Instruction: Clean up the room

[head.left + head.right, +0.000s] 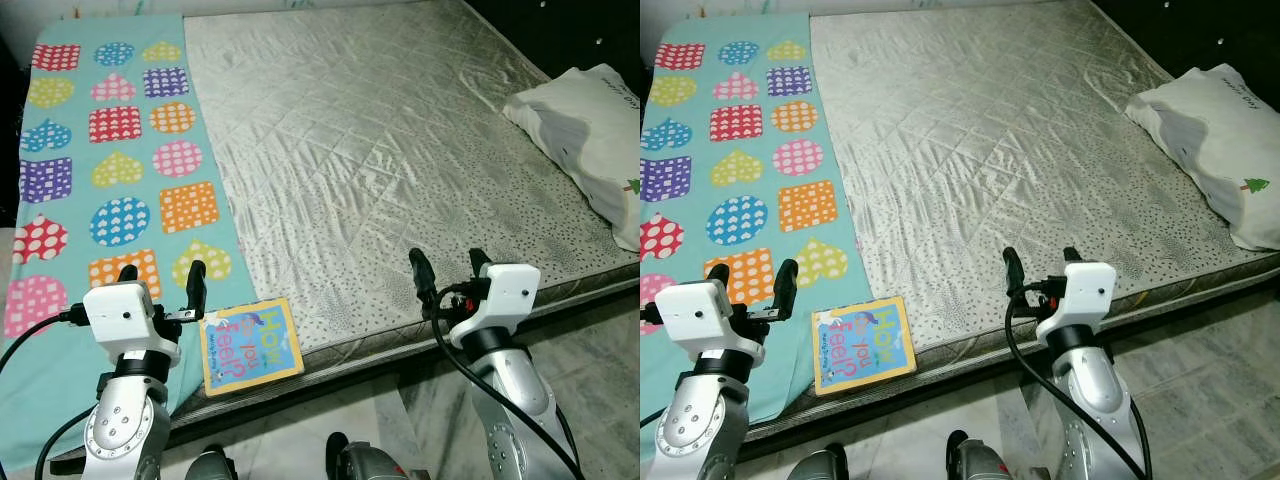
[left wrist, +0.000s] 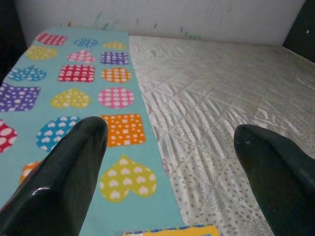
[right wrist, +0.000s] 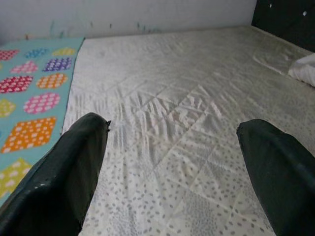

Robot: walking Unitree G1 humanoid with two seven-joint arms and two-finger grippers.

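Observation:
A children's book (image 1: 250, 346) with a blue and yellow cover lies flat at the near edge of the bed, partly on the teal blanket (image 1: 110, 170). My left gripper (image 1: 162, 274) hovers open just left of the book, over the blanket's patterned hearts; a strip of the book (image 2: 172, 231) peeks in below its fingertips in the left wrist view. My right gripper (image 1: 450, 264) is open above the silver quilted mattress (image 1: 390, 130) near the front edge, with nothing between its fingers (image 3: 64, 172).
A white pillow (image 1: 590, 130) lies at the bed's right edge. A dark headboard stands at the far right corner. Tiled floor (image 1: 600, 340) runs along the near side and right of the bed. A pale wall backs the bed.

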